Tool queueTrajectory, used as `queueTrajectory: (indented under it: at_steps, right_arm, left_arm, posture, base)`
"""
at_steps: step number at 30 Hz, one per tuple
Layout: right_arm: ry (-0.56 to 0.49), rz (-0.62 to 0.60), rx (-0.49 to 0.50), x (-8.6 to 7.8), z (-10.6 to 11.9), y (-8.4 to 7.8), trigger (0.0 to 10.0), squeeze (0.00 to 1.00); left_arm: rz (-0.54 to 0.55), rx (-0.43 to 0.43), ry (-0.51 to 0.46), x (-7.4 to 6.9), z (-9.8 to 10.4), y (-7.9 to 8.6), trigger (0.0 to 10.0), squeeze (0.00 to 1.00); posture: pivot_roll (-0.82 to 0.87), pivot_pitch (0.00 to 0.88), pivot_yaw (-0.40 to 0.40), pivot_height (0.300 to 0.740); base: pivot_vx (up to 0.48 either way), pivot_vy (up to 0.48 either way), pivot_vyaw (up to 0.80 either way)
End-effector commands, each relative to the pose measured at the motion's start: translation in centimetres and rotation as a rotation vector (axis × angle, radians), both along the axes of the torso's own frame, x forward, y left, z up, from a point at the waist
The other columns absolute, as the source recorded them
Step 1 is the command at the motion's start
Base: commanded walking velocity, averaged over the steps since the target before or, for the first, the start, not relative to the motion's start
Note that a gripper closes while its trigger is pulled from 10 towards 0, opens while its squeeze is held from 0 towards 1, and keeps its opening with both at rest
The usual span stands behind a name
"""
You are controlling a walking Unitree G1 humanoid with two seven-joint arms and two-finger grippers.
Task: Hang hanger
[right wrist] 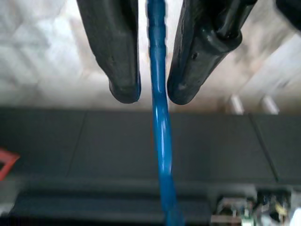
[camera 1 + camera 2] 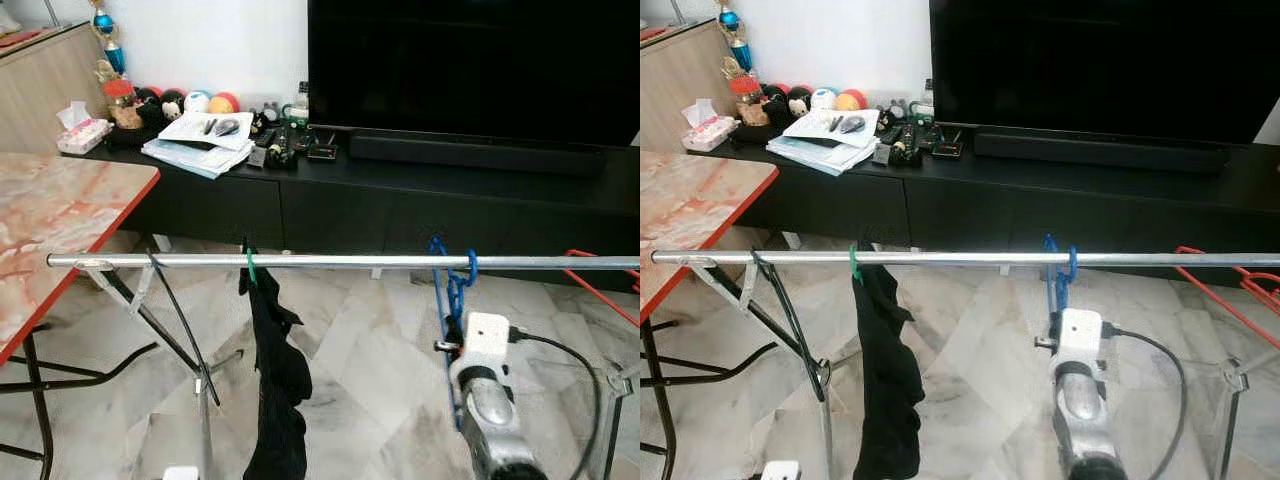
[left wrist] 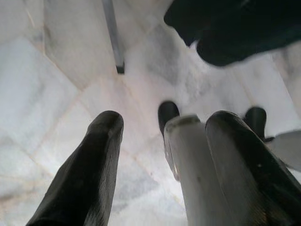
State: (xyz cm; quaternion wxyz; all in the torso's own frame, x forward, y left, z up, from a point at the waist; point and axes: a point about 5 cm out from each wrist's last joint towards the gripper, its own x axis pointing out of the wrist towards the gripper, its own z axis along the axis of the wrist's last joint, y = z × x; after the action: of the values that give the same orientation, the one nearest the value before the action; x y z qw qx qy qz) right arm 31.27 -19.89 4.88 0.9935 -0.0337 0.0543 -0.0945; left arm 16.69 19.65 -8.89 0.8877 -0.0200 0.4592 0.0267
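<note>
Hooking over the silver rail [image 2: 340,261] of the drying rack, the blue hanger [image 2: 452,283] hangs with its curl at the bar and its body dropping straight below, right in front of the robot's raised right arm; the right gripper [image 1: 154,96] has the blue rod running between its two black fingers [image 1: 117,56], which stand close on either side of it, nearly touching, though whether they press it or have just eased off I cannot tell for sure (the gap looks slight, so I judge the grip loose or at the point of letting go); the step in hand therefore seems to be the hanging itself, all but done, and the next move calls for the fingers to part and the arm to draw back and down without dragging the hook off the rail; the left gripper [image 3: 160,160] hangs low over the marble floor [image 3: 56,84], its fingers spread apart and empty; further along the rail a black garment [image 2: 272,370] hangs from a green hook [image 2: 251,266], well apart from the blue hanger; as for containers, a tissue box [image 2: 80,131] with a tissue poking out sits on the black TV cabinet [image 2: 400,190] beyond.
</note>
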Motion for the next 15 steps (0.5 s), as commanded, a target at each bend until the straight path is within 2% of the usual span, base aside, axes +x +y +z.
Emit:
queueTrajectory:
  at_steps: [1, 2, 6, 12, 15]
  right_arm:
    - [-0.069, 0.003, -0.022, -0.2, 0.8, 0.1, 10.0, 0.0]
    - [-0.076, 0.003, -0.023, -0.3, 0.8, 0.1, 10.0, 0.0]
    - [-0.135, -0.017, -0.035, -2.8, 0.5, 0.2, 10.0, 0.0]
    - [-0.062, -0.033, -0.021, -5.2, -1.7, 0.4, 10.0, 0.0]
    - [-0.056, -0.029, -0.012, -5.6, -1.8, 0.8, 10.0, 0.0]
  left_arm:
    - [-0.006, 0.008, 0.011, -0.5, -0.2, 0.2, 10.0, 0.0]
    - [-0.007, 0.007, 0.011, -0.6, -0.2, 0.2, 10.0, 0.0]
    - [-0.009, 0.007, 0.002, -0.2, 0.0, 0.2, 10.0, 0.0]
    - [-0.009, 0.01, -0.005, 0.0, 0.1, 0.3, 10.0, 0.0]
    - [-0.007, 0.019, -0.009, 0.1, 0.2, 0.6, 10.0, 0.0]
  posture:
    - [-0.04, 0.067, 0.028, 0.74]
    - [-0.04, 0.067, 0.028, 0.74]
    - [-0.04, 0.068, 0.026, 0.74]
    - [-0.05, 0.065, 0.029, 0.74]
    - [-0.05, 0.064, 0.029, 0.74]
  base:
    - [0.0, 0.0, 0.0]
    - [0.0, 0.0, 0.0]
    - [0.0, 0.0, 0.0]
    - [0.0, 0.0, 0.0]
    - [0.0, 0.0, 0.0]
